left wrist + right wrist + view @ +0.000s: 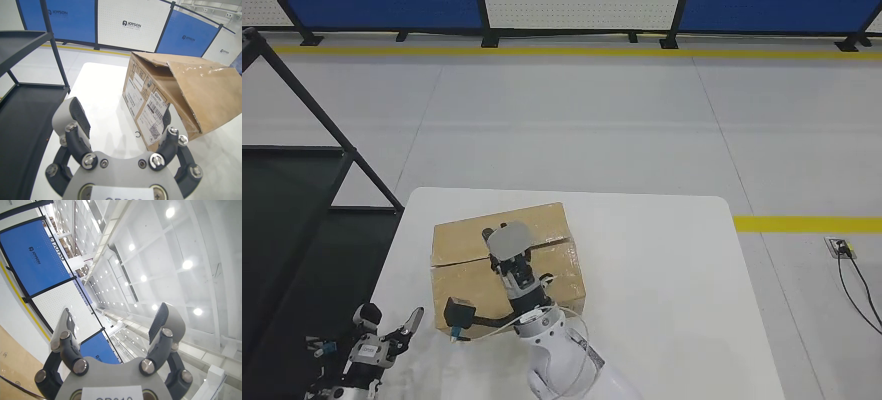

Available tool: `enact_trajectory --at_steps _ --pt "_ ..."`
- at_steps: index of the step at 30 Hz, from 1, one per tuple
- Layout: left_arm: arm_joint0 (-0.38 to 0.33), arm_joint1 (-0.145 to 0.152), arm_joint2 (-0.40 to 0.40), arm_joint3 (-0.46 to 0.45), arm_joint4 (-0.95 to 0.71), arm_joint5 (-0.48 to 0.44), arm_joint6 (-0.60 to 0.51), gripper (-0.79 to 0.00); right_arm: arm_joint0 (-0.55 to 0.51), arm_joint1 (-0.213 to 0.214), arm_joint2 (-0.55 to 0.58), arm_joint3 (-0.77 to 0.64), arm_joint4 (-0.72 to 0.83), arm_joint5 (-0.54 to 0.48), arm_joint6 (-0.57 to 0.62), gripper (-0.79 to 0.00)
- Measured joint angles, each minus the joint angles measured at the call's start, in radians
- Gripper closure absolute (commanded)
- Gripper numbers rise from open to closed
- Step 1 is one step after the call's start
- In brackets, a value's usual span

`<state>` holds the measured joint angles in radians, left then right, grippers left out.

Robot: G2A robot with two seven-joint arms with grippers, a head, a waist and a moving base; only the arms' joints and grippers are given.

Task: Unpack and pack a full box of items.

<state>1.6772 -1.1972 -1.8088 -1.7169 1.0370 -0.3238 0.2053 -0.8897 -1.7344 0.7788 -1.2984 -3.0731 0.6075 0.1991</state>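
Note:
A brown cardboard box (504,252) with shipping labels lies on the white table (662,290). In the left wrist view the box (175,91) has a top flap partly lifted, with torn tape along its edge. My left gripper (122,117) is open and empty, low over the table at the box's labelled side, with one finger (167,116) in front of that side. From above, the left gripper (390,320) is off the box's near left corner. My right gripper (115,313) is open and empty, pointing up at the ceiling, with the box's surface (15,351) beside it.
A black metal shelf rack (28,106) stands close by the table's left side (302,200). A small C-shaped clip (138,134) lies on the table near the box. An arm (514,275) rises over the box's middle. The table's right half (672,300) is bare.

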Motion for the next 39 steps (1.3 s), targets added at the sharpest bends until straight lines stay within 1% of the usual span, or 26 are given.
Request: enact_trajectory --at_steps 5,9,15,23,26,30,39 --pt "-0.005 0.000 -0.002 0.010 -0.010 -0.008 0.003 -0.785 0.046 0.002 -0.054 0.038 0.001 -0.024 0.028 -0.785" --pt "-0.009 0.000 -0.004 0.019 -0.016 -0.015 0.005 -0.785 0.103 0.006 -0.124 0.078 0.001 -0.060 0.095 -0.785" --pt "-0.013 0.000 -0.011 0.034 -0.028 -0.026 0.010 -0.785 0.174 0.008 -0.235 0.122 0.001 -0.087 0.195 -0.785" --pt "-0.008 -0.001 -0.021 0.045 -0.041 -0.035 0.022 -0.785 0.220 0.003 -0.323 0.158 0.001 -0.114 0.281 -0.785" --pt "-0.005 -0.001 -0.025 0.050 -0.045 -0.039 0.030 -0.785 0.234 -0.006 -0.346 0.173 0.001 -0.121 0.325 -0.785" --pt "-0.002 -0.002 -0.027 0.060 -0.052 -0.042 0.037 -0.785 0.241 -0.028 -0.364 0.197 0.001 -0.129 0.388 -0.785" --pt "0.001 -0.003 -0.035 0.085 -0.069 -0.057 0.053 -0.785 0.275 -0.089 -0.409 0.289 0.001 -0.136 0.442 -0.785"
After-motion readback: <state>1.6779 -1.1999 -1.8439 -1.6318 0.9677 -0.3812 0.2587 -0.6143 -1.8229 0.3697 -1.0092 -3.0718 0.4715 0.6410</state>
